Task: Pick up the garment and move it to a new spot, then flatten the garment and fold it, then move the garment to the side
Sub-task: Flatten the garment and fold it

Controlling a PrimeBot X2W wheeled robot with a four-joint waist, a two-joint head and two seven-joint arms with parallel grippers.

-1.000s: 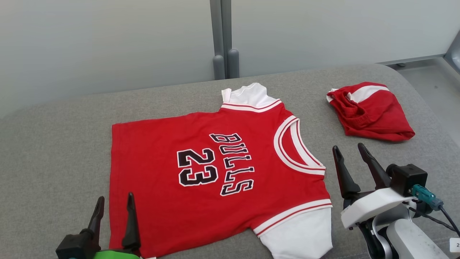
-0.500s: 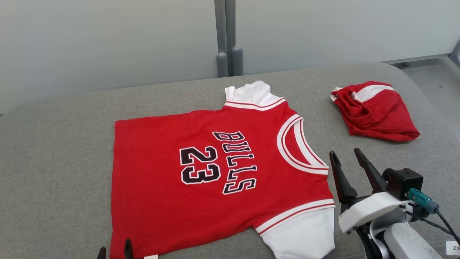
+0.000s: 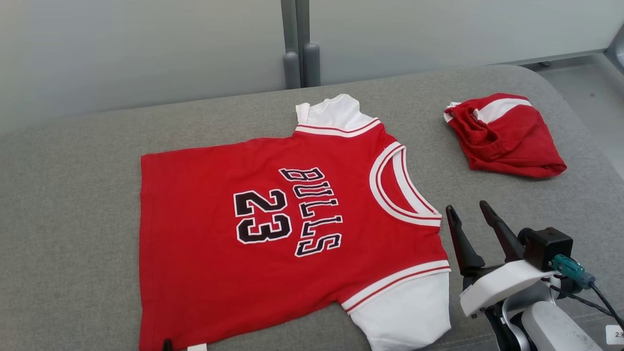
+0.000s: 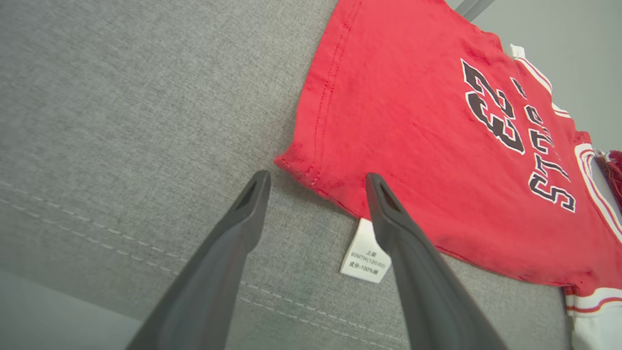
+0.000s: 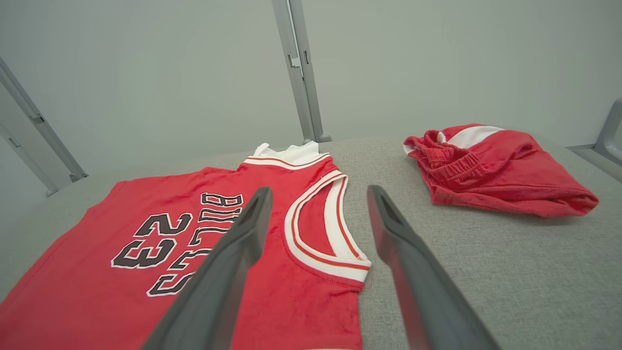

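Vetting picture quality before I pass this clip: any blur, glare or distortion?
Head view: soft light, no glare; the red Bulls jersey is sharp. Left wrist view: the left gripper looks soft near the lens. Right wrist view: wide-angle, grey wall posts splay; faint shadow under the bundled red-and-white garment.

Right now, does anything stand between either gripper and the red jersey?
Nothing visible does. The left gripper, open, has the hem corner of the jersey right at its fingertips. The right gripper, open, sits beside the neckline end, with bare grey cushion between. The folded red garment lies apart, farther back.
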